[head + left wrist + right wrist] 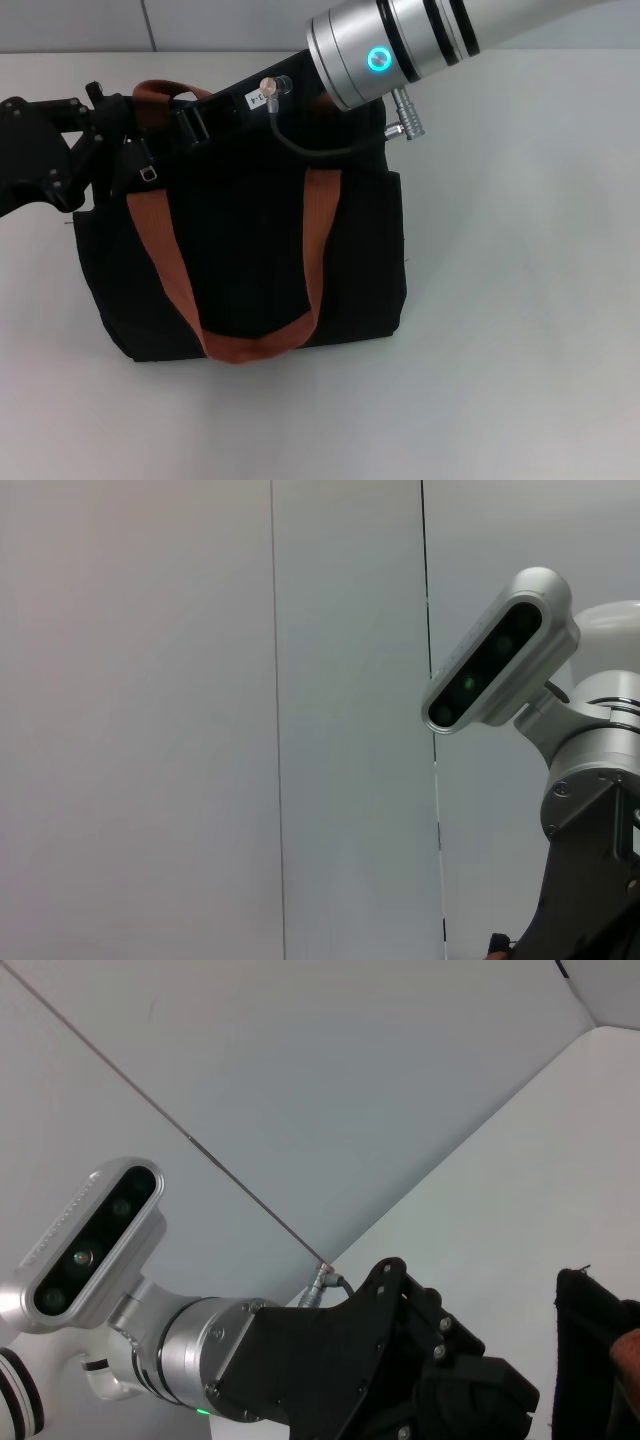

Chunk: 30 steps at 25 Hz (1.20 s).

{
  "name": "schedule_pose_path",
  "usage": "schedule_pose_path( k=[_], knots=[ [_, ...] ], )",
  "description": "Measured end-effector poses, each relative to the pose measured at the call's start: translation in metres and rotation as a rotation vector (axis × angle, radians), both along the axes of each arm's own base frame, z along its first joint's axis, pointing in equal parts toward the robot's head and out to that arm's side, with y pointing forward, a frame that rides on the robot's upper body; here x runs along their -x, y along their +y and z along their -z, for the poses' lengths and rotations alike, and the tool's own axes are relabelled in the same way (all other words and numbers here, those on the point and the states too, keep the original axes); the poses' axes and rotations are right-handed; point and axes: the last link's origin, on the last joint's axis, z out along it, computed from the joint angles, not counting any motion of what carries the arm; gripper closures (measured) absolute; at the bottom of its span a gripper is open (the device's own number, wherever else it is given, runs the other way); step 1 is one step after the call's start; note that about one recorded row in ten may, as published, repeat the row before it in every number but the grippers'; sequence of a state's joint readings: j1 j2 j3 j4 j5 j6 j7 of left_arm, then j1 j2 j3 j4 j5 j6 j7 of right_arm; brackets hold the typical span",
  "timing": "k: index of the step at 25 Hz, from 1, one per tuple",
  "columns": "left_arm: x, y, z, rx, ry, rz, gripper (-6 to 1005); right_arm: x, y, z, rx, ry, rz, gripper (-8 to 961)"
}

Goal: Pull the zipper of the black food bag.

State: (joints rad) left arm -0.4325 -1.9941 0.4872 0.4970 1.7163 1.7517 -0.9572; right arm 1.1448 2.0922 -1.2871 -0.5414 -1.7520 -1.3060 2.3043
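Observation:
The black food bag [250, 250] stands upright on the white table, one rust-orange handle [316, 240] hanging down the front, the other looped up at the top. My left gripper [112, 125] is at the bag's top left corner beside the orange strap, its two black fingers [75, 105] converged on the fabric there. A small silver tab, the zipper [148, 173], hangs just below that corner. My right gripper [200, 118] reaches in from the upper right and lies over the bag's top edge, hidden under its own black hand. The right wrist view shows the left hand [400, 1360] and the bag's edge [590, 1340].
The silver right forearm [400, 45] crosses above the bag's top right. White table [520, 300] lies open to the right and in front of the bag. A pale wall stands behind. The left wrist view shows that wall and the right arm with its wrist camera [495, 650] and black hand.

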Motion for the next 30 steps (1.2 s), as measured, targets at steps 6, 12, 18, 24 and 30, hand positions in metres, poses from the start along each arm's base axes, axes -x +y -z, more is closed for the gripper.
schedule_pose_path(
  k=[6, 12, 18, 24, 30],
  knots=[
    [0.001, 0.0, -0.002, -0.009, -0.004, -0.006, 958, -0.001, 0.0, 0.0, -0.004, -0.003, -0.001, 813],
    [0.0, -0.001, -0.002, -0.006, -0.009, -0.001, 957, -0.001, 0.0, 0.003, -0.012, -0.021, -0.026, 886],
    [0.002, -0.003, -0.004, -0.011, -0.013, -0.006, 956, 0.001, -0.001, 0.003, -0.033, -0.025, -0.066, 955],
    [0.004, -0.003, -0.006, -0.019, -0.015, -0.014, 955, -0.002, 0.0, 0.002, -0.035, -0.027, -0.05, 956],
    [0.007, -0.003, -0.009, -0.037, -0.021, -0.024, 954, -0.014, 0.003, -0.005, -0.057, -0.051, -0.016, 955]
  ],
)
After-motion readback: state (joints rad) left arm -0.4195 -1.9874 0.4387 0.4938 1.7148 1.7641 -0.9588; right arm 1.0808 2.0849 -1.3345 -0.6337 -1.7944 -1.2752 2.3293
